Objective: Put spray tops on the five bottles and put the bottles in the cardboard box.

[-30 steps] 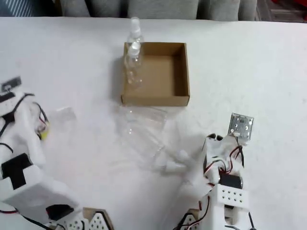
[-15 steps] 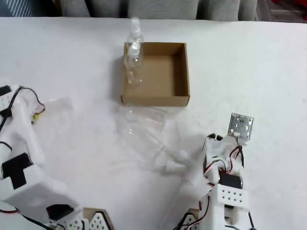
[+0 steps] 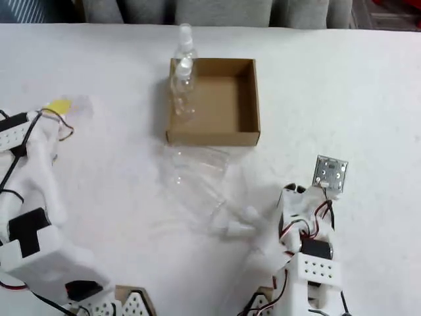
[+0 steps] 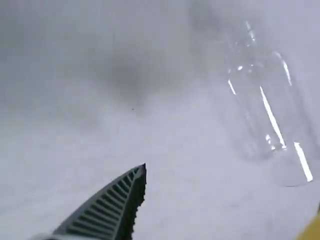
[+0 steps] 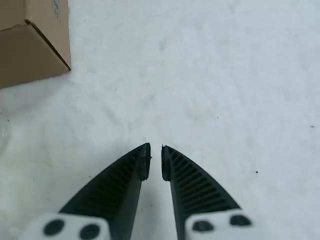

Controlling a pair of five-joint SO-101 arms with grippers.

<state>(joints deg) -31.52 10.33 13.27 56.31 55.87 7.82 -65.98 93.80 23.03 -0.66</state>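
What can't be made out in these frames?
- Loose bottles in front of the cardboard box: high view, transparent on white, count unclear.
- Spray tops: high view, too small to count.

Matt brown cardboard box point(image 3: 210, 137), glossy clear plastic bottle point(image 4: 265, 110), ribbed dark fingers point(image 5: 125, 185), apparently plastic.

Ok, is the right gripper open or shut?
Shut: the right gripper has its tips almost touching above the table, nothing between them.
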